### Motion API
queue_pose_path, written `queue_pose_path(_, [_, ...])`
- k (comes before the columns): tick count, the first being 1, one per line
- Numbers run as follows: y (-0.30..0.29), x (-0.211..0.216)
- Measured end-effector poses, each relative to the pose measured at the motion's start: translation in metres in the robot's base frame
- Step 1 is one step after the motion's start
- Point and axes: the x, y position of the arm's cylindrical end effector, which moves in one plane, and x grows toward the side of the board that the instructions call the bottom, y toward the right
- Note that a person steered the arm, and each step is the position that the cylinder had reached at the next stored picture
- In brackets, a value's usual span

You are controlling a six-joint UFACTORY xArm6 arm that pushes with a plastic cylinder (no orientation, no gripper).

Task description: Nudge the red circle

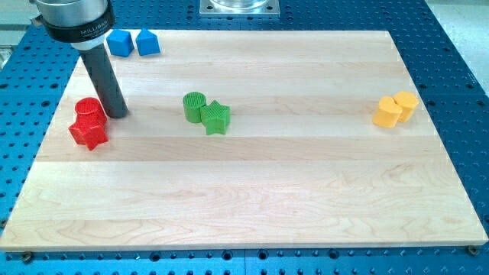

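You see my tip (117,113) resting on the pale wooden surface (252,191), just right of the ribbed red circle (89,111); the tool is a plain rod, no jaws.

Arm: one robot arm comes in from the view's top left corner.
End part: a round silver and black metal collar (74,21) sits at the top, cut off by the edge.
Rod: a straight dark grey rod (104,76) hangs down from the collar, leaning a little to the view's right.
Tip: my tip (116,113) rests low, at the rod's very end.
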Motion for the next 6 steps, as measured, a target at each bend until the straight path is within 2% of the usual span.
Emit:
queue_pose_path(2, [-0.003, 0.024])
queue_pose_path(3, [0.001, 0.006])
queue_pose_path(4, [0.016, 0.039])
queue_pose_path(6, [0.011, 0.049])
